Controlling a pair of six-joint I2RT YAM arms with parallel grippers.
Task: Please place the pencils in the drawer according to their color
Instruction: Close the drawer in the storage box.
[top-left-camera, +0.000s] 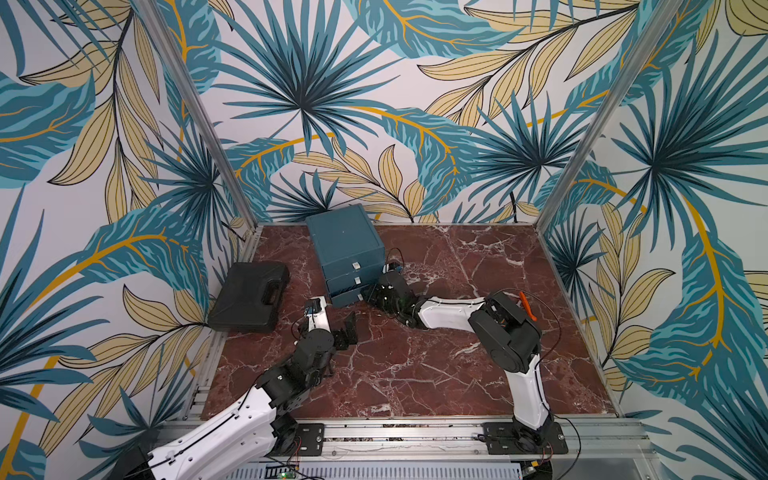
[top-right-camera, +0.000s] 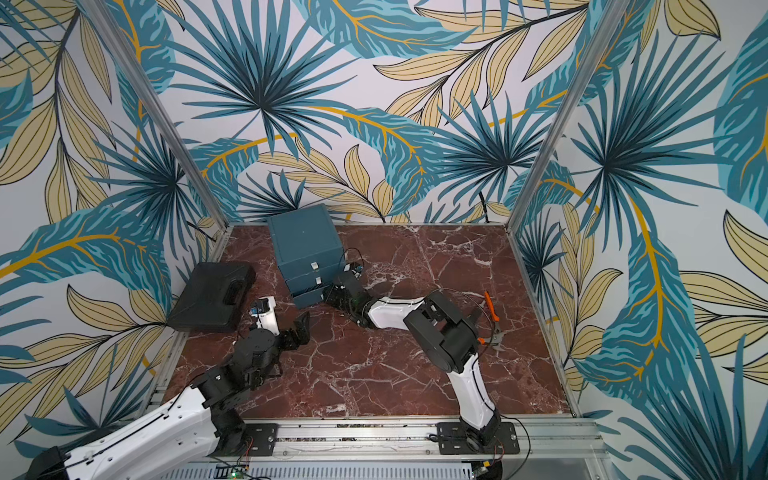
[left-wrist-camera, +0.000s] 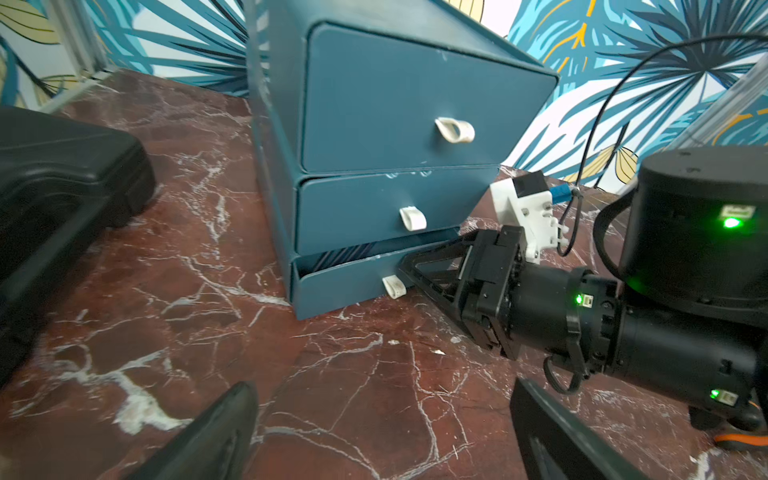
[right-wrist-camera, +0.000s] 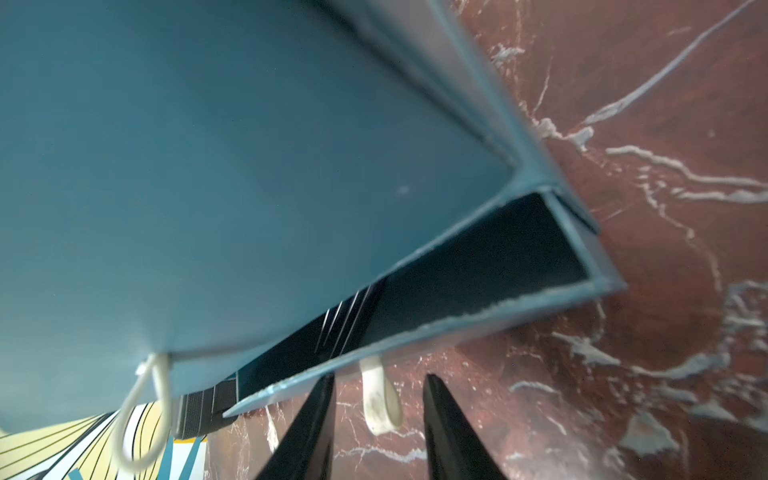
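The teal drawer (top-left-camera: 345, 249) cabinet stands at the back of the marble floor. Its bottom drawer (left-wrist-camera: 340, 286) is pulled out a little. Inside it lie dark thin pencils (right-wrist-camera: 347, 318), seen through the gap. My right gripper (right-wrist-camera: 380, 419) is open at that drawer's front. Its fingers stand on either side of the white pull tab (right-wrist-camera: 380, 403), with a gap to the tab on each side. In a top view, the right gripper (top-left-camera: 368, 293) reaches in low from the right. My left gripper (left-wrist-camera: 382, 390) is wide open and empty over bare floor in front of the cabinet.
A shut black plastic case (top-left-camera: 249, 297) lies left of the cabinet, near the left wall. An orange-handled tool (top-right-camera: 492, 313) lies on the floor behind the right arm's elbow. Leaf-patterned walls with aluminium posts (top-left-camera: 577, 153) close in three sides.
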